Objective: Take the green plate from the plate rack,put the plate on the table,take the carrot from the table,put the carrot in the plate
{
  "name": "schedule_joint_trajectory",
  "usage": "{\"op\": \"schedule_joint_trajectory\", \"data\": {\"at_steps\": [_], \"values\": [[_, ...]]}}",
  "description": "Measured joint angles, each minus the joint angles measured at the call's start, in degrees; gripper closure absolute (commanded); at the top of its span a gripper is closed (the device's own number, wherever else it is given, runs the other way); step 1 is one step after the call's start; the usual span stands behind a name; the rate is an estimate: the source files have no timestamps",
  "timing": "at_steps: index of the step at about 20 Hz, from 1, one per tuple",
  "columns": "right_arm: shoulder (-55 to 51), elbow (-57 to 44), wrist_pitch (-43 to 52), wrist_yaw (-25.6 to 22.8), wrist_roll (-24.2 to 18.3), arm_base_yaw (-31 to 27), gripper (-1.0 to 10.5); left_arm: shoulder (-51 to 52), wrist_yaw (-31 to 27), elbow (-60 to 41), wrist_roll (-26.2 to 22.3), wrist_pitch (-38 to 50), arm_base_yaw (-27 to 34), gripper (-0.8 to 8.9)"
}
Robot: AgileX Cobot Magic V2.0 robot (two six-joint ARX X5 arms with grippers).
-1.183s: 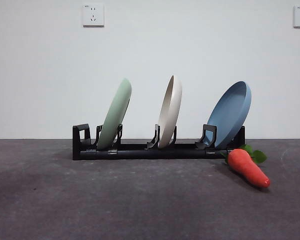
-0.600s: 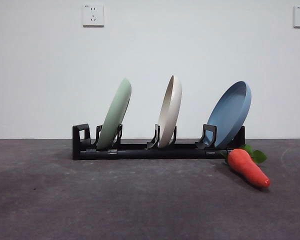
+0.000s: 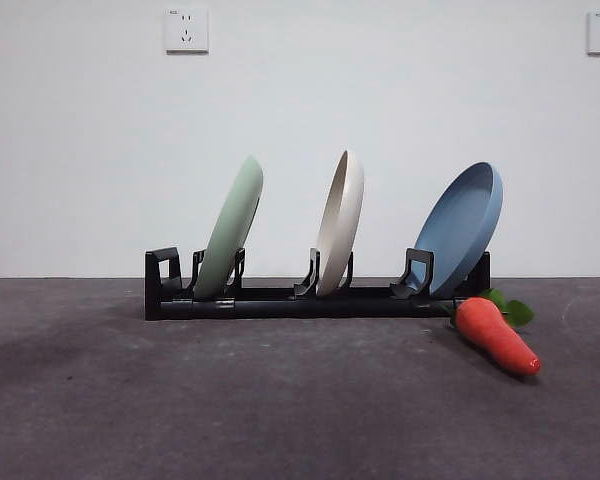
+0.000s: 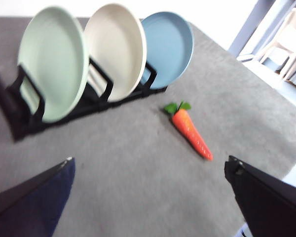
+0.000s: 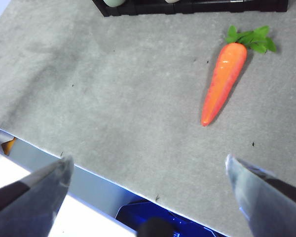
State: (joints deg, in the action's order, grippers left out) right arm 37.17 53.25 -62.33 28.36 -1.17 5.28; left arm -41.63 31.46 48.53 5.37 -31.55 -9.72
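Note:
The green plate stands tilted in the left slot of the black plate rack on the dark grey table. It also shows in the left wrist view. The carrot lies on the table by the rack's right end, leaves toward the rack. My left gripper is open and empty, high above the table, well apart from the rack and the carrot. My right gripper is open and empty above the table's near edge, apart from the carrot.
A cream plate stands in the rack's middle slot and a blue plate in its right slot. A white wall with two sockets rises behind. The table's near edge shows in the right wrist view.
A small dark tip has come into the top left corner of the front view. The plates, rack and carrot have not moved.

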Motion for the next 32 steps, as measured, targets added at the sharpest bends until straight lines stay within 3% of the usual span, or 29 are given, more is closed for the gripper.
{"op": "schedule_joint_trajectory", "data": {"at_steps": [5,11,16,22,23,28,29,32], "values": [[1.68,0.00,-0.02,-0.02,0.00,0.00,3.8,-16.98,-8.90,6.95,-0.46,10.91,-6.67,2.48],[2.99,0.00,-0.04,-0.02,0.00,0.00,3.8,-37.40,-18.23,20.59,-5.44,18.25,-11.06,2.49],[2.99,0.00,-0.13,-0.02,0.02,0.00,3.8,-52.06,-20.46,28.79,-6.45,24.02,-11.47,2.49],[2.99,0.00,-1.20,-0.02,0.02,0.00,3.8,-61.29,-22.38,29.90,-7.37,29.05,-11.47,2.53],[2.99,0.00,-1.22,-0.04,0.02,0.00,3.8,-61.77,-22.38,29.90,-7.39,29.53,-11.54,2.69],[2.99,0.00,-1.25,-0.04,0.02,0.00,3.8,-62.58,-22.29,29.90,-7.52,29.51,-11.85,6.77],[2.99,0.00,-1.25,-0.04,0.02,0.00,3.8,-62.60,-22.03,29.90,-7.52,29.51,-11.85,7.23],[2.99,0.00,-1.25,-0.04,0.02,0.00,3.8,-62.60,-20.83,29.90,-7.50,29.46,-11.85,7.34]]}}
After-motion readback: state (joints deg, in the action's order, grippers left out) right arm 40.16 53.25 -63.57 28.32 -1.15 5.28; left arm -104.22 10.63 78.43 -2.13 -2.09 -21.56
